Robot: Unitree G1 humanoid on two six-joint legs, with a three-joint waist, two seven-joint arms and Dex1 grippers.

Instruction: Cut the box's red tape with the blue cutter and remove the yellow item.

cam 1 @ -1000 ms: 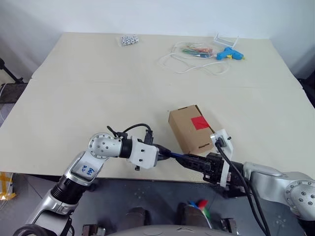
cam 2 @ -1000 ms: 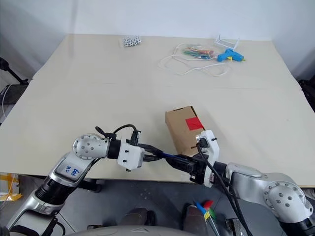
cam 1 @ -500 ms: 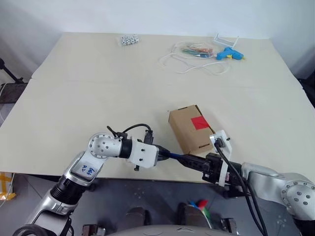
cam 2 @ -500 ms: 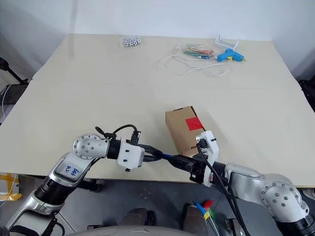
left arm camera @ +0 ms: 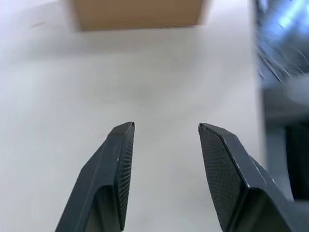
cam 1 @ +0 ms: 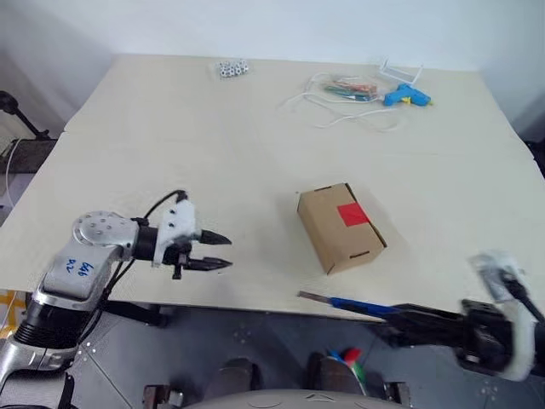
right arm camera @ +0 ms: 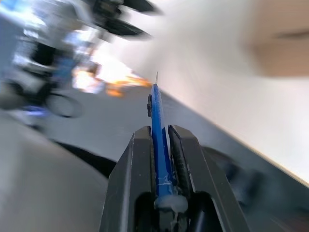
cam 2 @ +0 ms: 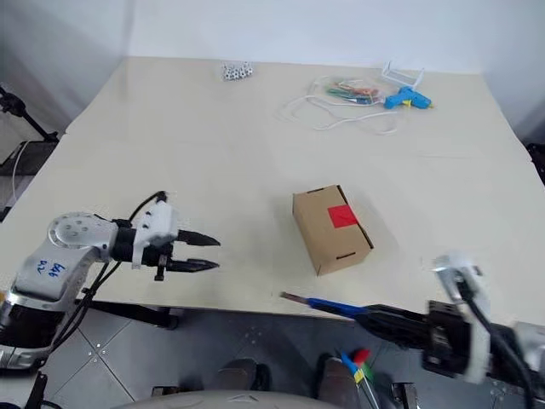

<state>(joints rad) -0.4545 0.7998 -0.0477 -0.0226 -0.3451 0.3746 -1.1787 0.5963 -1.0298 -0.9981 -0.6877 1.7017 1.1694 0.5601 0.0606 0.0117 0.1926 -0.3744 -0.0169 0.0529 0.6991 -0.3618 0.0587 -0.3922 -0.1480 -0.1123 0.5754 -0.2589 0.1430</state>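
Cutter first, nearest me: the blue cutter is clamped butt-end between the fingers of my right gripper, blade end pointing toward my left and hanging just off the near table edge. It is slim and stiff, probably light and a bit slick; my hold sits at the rear, so I judge the tip will wander under cutting pressure and wants a gentle, steady draw.

My left gripper hovers over the near part of the table, jaws apart, nothing between them, well to the left of the box.

Box sits closed near the table's front edge, beyond the cutter. Corrugated cardboard: light, likely to slide if pushed by the blade, so I would brace a side wall with the free gripper. The red tape is a small square across the top seam, uncut. Slot cutout shows on the near end. Yellow item presumably inside.

Surface is a plain, pale, smooth tabletop. At the far edge lie a light-blue glue gun, a white cord and a cluster of small dice. White wall behind.
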